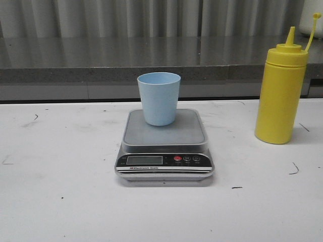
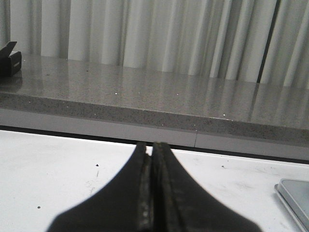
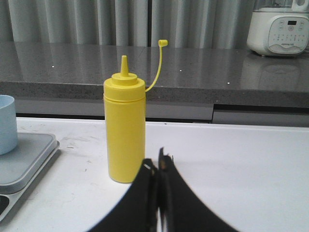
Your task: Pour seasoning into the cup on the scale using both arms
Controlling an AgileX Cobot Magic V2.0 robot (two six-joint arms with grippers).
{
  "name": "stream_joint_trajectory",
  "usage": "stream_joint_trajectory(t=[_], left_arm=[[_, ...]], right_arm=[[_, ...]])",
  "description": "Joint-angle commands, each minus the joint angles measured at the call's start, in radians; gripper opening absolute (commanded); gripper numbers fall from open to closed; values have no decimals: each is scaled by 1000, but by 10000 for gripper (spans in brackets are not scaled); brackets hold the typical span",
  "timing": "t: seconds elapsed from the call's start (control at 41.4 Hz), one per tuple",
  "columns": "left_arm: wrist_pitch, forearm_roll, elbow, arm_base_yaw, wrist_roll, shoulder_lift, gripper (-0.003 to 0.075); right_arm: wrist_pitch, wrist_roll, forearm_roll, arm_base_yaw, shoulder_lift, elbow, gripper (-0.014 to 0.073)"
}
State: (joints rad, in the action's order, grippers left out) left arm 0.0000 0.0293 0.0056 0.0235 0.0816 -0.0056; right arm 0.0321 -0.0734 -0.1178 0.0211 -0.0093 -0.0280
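Your left gripper point(image 2: 152, 193) is closed with its black fingers pressed together over the white table point(image 1: 60, 201), holding nothing. Your right gripper point(image 3: 158, 198) is also closed and empty, near the tall yellow plastic squeeze bottle point(image 3: 124, 133), which stands upright with its small tip cover off. To the bottle's left, the small light blue plastic cup point(image 1: 158, 98) stands on the flat silver digital scale point(image 1: 164, 146)

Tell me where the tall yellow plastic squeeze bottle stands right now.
The tall yellow plastic squeeze bottle stands upright on the white table, at the right of the front view, apart from the silver digital scale carrying the light blue cup.
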Motion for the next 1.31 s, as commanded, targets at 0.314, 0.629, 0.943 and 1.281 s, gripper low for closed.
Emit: stream_joint_trajectory(t=[0.314,0.629,0.943,1.281], left_arm=[[-81,10,23,1,3,-16,-20],[-81,10,23,-3,3,-16,-20],[-81,10,23,-5,3,-16,-20],[-81,10,23,-53,3,-16,-20]], right_arm=[[-84,-8,-7,-5,-17,7,-69],[-84,-8,-7,-5,-17,7,-69],[-84,-8,-7,-5,-17,7,-69],[-84,-8,-7,-5,-17,7,-69]])
